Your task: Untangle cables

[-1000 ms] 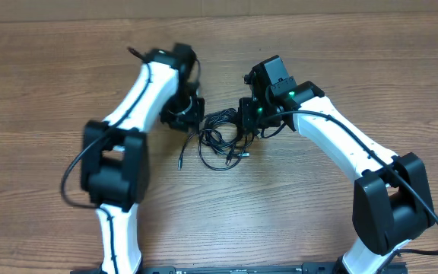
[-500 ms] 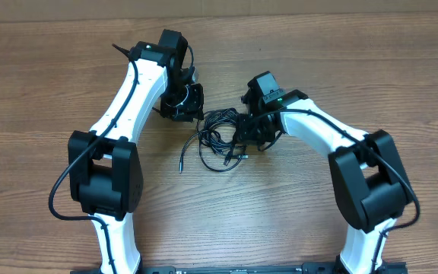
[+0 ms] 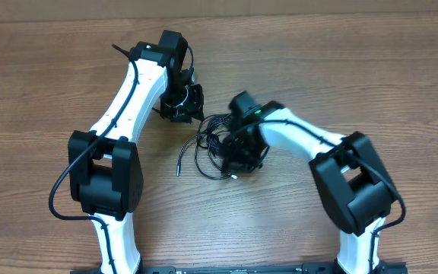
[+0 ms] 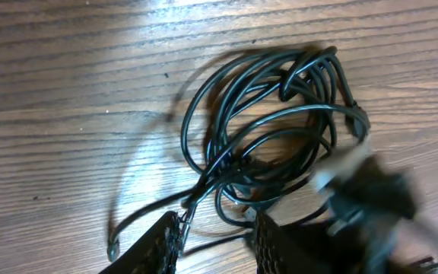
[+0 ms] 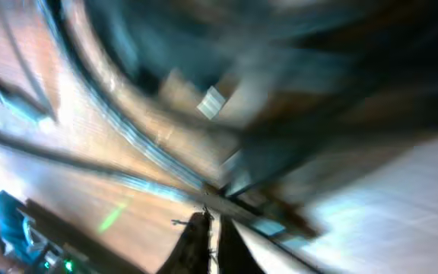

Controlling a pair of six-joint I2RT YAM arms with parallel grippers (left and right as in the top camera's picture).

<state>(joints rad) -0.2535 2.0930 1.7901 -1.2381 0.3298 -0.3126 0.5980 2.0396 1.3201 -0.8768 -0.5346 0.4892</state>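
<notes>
Cables (image 3: 211,144) lie in one tangled coil on the worktop (image 3: 318,76). Left gripper (image 4: 217,224) is partly spread, with a strand at its fingertips. Right gripper (image 5: 210,232) is pressed together over the tangle; its view is blurred.

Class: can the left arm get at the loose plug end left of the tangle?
Probably yes: the plug end lies uncovered near the left gripper; the right gripper sits over the tangle.

No legible text or markings anywhere.
</notes>
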